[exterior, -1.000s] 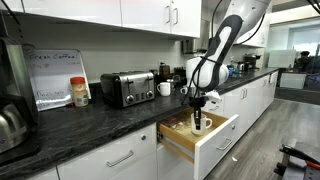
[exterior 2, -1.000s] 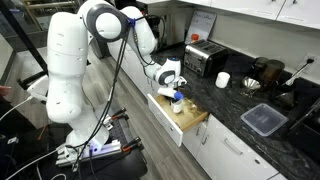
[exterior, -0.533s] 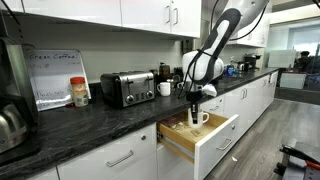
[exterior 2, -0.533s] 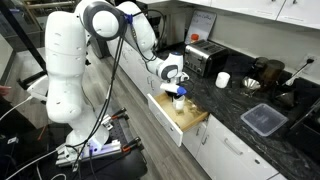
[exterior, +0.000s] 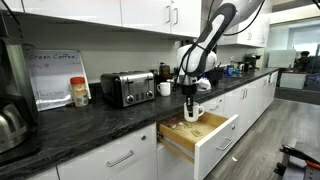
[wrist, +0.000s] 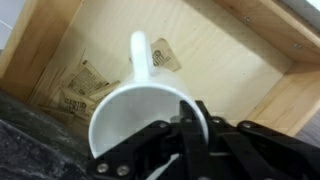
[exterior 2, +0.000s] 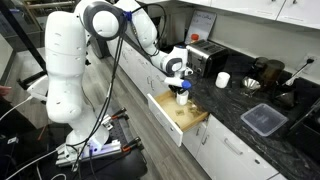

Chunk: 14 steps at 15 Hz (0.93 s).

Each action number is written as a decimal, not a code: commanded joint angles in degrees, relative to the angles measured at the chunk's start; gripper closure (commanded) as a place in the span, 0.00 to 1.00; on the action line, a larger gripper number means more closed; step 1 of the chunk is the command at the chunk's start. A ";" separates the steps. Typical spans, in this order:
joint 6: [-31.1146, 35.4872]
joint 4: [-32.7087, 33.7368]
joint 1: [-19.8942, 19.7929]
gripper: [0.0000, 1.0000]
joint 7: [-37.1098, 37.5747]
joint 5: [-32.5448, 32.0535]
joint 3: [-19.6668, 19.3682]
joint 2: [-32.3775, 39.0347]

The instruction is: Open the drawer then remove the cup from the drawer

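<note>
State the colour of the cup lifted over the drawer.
Plain white cup, no pattern; the wrist view shows it best.

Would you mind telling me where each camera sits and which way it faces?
Exterior view: beside the counter, looking along it at the open drawer; arm shows, no base.
Exterior view: higher, out in the room, facing the counter; whole arm and base show.
Wrist view: above the drawer, looking down; gripper shows.
All share the gripped cup.
</note>
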 commanded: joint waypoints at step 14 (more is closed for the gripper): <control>-17.98 9.35 -0.47 0.98 -2.20 1.55 0.72 -3.94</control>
